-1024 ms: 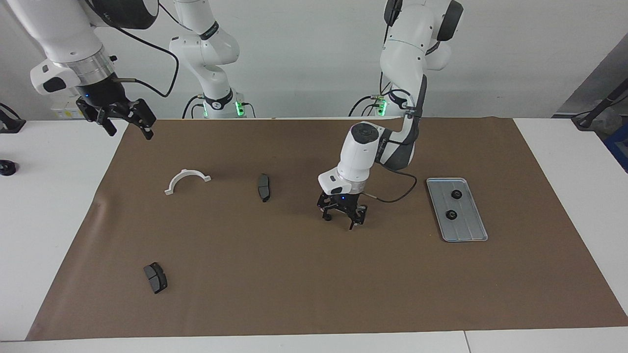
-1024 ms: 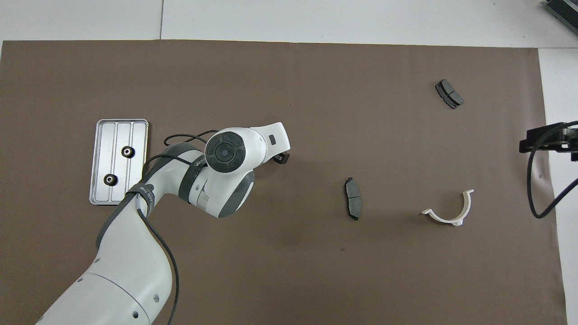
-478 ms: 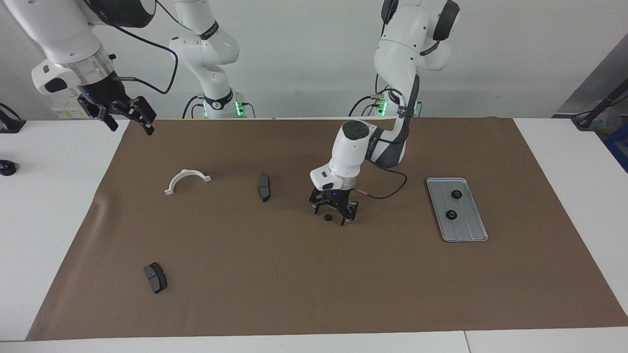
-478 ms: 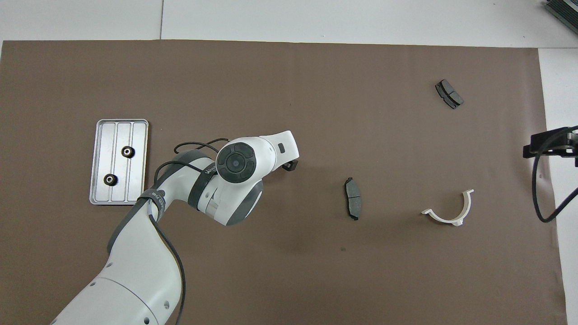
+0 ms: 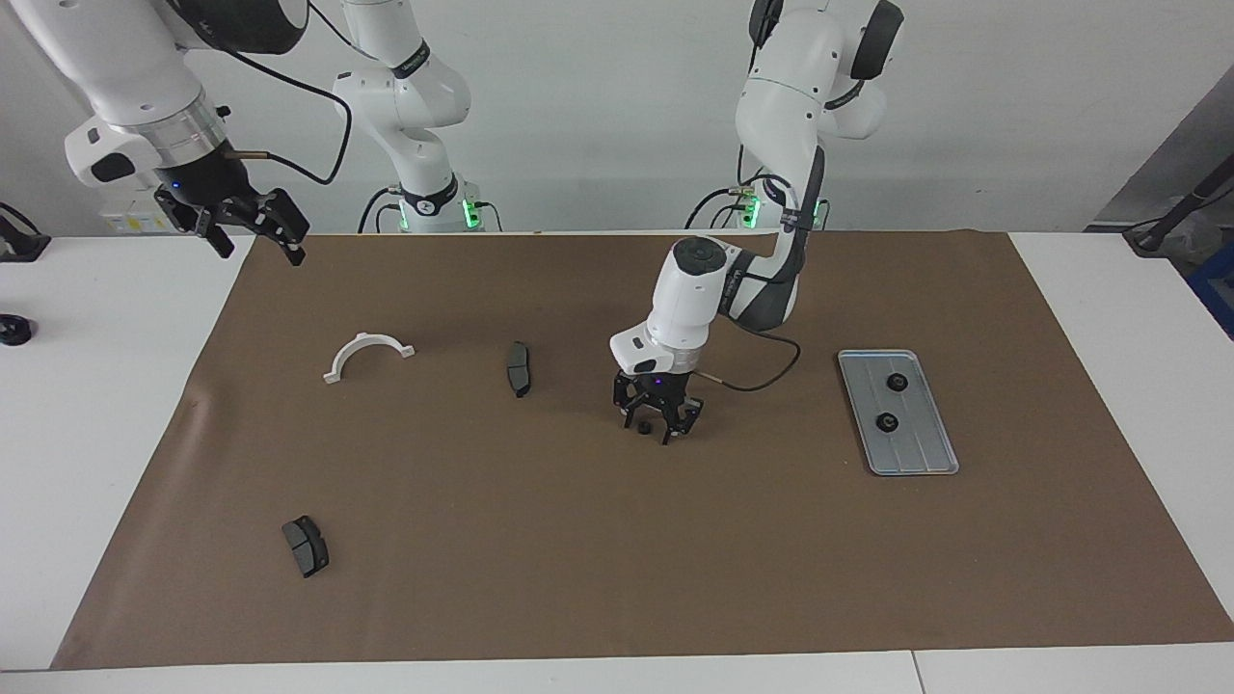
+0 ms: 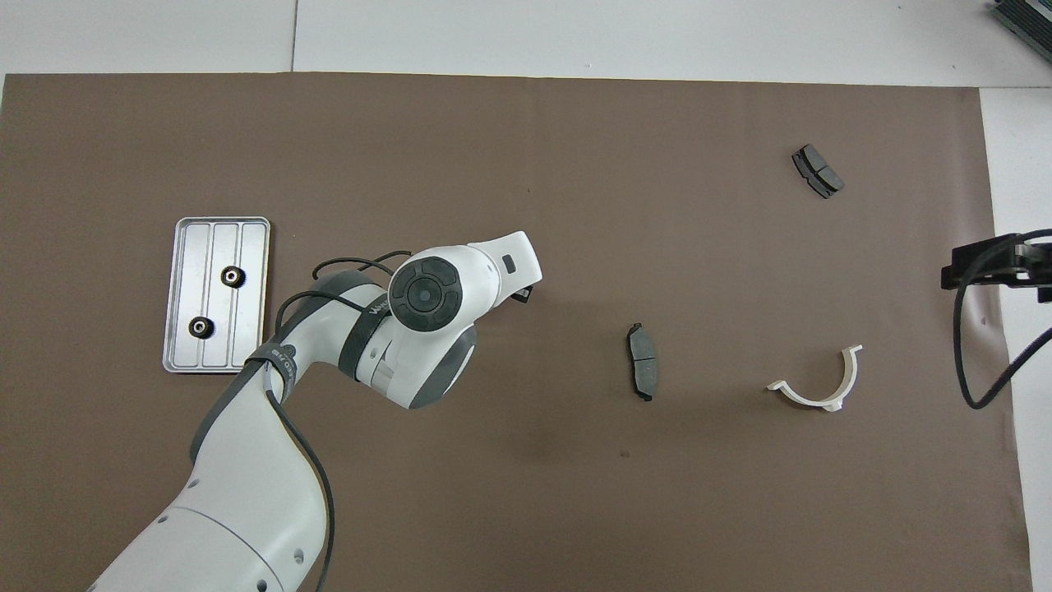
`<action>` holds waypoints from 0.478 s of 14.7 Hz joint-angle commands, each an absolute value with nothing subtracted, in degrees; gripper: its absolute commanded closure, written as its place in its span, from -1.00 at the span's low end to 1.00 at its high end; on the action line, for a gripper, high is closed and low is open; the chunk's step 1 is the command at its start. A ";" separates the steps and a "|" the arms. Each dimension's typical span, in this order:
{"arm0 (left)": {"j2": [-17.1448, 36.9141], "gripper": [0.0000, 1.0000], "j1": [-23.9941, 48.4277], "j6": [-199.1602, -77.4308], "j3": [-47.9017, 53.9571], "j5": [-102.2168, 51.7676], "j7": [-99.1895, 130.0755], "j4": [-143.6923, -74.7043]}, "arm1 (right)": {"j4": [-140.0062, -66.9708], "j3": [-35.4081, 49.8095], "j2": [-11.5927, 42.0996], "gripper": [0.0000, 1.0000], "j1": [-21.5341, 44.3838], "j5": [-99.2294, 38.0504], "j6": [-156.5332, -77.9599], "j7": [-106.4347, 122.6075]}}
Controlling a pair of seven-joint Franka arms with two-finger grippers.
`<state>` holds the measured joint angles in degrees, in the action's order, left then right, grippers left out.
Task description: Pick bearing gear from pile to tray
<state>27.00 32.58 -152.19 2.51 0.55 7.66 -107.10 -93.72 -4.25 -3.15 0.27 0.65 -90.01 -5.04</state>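
Now that the left tool (image 5: 653, 428) has closed on the small black gear (image 5: 642, 425) mid-surface, lifting toward the tray (image 5: 921, 459), which holds two, seems next; right tool (image 5: 253, 229) waits, fingers apart.

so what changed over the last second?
The left gripper moved toward the right arm's end of the table, came down over a small black gear on the mat and shut around it. The right gripper stayed raised and open at its own end, barely shifting. The tray with its two gears, both brake pads and the white bracket did not move.
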 commanded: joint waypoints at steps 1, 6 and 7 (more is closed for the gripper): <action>23.84 1.00 32.35 -148.90 1.67 0.53 8.61 -107.49 | -94.31 -3.08 -4.13 -1.00 -0.44 1.49 -89.30 -4.48; 16.19 1.00 26.12 -140.11 1.58 0.53 7.91 -109.15 | -94.31 -2.81 -4.22 -1.00 -0.70 0.88 -89.47 -4.75; 14.26 1.00 25.41 -138.71 1.50 0.53 7.74 -109.68 | -94.39 -2.81 -4.22 -1.00 -0.88 0.70 -89.65 -4.57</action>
